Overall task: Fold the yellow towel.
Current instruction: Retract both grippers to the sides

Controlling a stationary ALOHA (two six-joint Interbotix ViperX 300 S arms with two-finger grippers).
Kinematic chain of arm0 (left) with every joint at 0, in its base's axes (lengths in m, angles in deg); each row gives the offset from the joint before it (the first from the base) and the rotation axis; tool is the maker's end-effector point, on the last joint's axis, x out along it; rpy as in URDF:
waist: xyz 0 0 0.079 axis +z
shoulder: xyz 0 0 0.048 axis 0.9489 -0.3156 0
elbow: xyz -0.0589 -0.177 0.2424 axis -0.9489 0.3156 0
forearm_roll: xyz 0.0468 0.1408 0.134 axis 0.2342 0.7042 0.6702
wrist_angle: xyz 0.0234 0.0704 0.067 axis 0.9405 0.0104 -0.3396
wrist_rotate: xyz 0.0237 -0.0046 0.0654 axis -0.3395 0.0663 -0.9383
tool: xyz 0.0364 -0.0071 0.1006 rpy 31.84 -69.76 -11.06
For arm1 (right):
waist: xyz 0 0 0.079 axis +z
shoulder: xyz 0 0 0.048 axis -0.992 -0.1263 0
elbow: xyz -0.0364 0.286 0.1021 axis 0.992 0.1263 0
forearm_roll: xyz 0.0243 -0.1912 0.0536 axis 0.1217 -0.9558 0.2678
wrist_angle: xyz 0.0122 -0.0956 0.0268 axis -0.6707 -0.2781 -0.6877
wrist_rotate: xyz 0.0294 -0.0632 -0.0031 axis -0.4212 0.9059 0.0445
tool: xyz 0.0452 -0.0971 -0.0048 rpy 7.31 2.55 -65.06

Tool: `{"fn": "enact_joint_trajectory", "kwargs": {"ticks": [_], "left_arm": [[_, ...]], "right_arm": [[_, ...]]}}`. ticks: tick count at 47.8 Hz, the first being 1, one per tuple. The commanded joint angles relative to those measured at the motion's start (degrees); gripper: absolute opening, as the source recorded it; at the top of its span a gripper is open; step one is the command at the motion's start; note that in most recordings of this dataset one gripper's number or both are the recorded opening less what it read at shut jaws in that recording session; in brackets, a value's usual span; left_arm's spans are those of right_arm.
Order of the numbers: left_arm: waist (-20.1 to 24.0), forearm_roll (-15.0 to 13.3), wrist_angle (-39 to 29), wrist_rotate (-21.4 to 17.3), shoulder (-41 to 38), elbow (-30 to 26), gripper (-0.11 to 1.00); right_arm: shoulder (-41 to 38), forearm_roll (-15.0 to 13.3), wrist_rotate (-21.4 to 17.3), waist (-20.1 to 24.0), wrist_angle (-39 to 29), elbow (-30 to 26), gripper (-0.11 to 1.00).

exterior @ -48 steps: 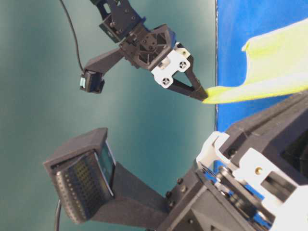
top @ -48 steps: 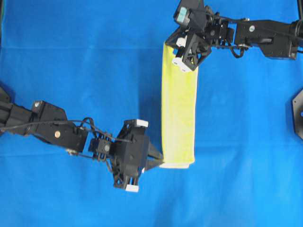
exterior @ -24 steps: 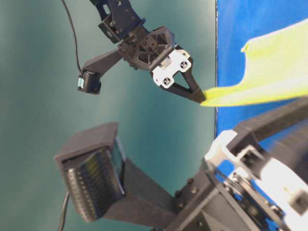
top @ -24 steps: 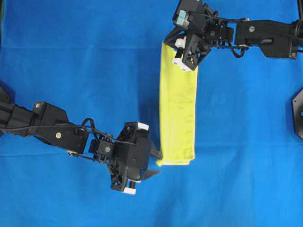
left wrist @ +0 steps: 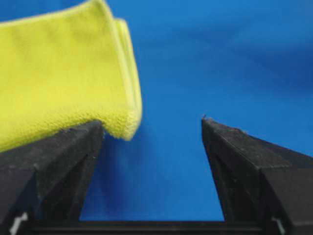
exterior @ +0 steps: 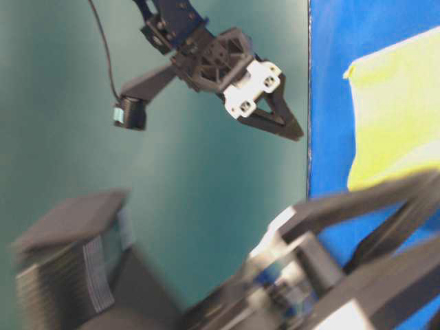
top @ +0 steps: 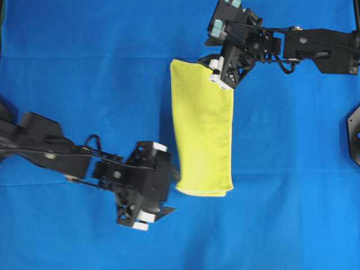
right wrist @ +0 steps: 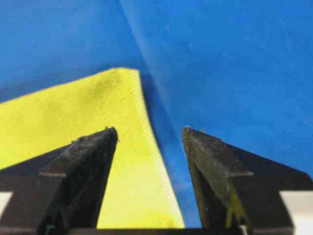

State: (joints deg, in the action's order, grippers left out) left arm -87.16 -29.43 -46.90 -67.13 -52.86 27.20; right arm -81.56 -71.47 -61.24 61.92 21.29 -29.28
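- Both claws have let go since the earlier frames: the yellow towel [top: 202, 129], then pinched at its two ends and stretched narrow, now lies released and wider on the blue worktop [top: 84, 73].
- Left claw [top: 166, 194]: jaws wide, empty. In the left wrist view the towel's folded corner [left wrist: 124, 122] sits just beside the inner face of one finger [left wrist: 58, 156]; whether they touch cannot be told.
- Right claw [top: 225, 83]: jaws wide, empty, above the towel's far corner. The right wrist view shows the stitched hem [right wrist: 146, 142] running between the two fingers.
- Towel position: a folded oblong, long axis running away from the left claw toward the right claw, slightly skewed.
- Risk 1: a finger tip dragging the near corner during withdrawal would pull the upper layer off the lower one. Cause: the small gap between finger and cloth.
- Risk 2: a re-grasp may catch only one layer, opening the fold. Cause: the layered edges lie close together at the corner.
- Risk 3: the next fold may land crooked. Cause: the skewed lie of the towel.
- The table-level view is blurred; the left arm cannot be read there.
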Motion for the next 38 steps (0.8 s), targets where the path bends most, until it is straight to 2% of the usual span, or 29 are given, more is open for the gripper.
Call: {"fn": "enact_joint_trajectory", "kwargs": {"ticks": [1,11,19,25,38], "left_arm": [[-0.4,0.0,-2.5,0.2,5.9,0.5,0.75],[0.0,0.4,-2.8,-0.8,17.1,6.0,0.74],[1.1,0.4,-1.5,-1.8,26.2,10.3,0.74],[4.0,0.4,2.7,-3.5,32.9,15.8,0.74],[10.9,0.4,10.4,-4.7,46.6,27.7,0.74]], "right_arm": [[4.8,0.0,-0.1,1.8,-1.5,0.4,0.60],[14.6,1.2,-0.2,8.0,-4.7,4.7,0.60],[23.7,2.5,-0.3,12.0,-4.3,10.0,0.60],[30.4,4.0,-0.6,12.7,-2.3,14.4,0.60],[43.2,4.3,-1.1,12.7,4.3,24.3,0.60]]}}
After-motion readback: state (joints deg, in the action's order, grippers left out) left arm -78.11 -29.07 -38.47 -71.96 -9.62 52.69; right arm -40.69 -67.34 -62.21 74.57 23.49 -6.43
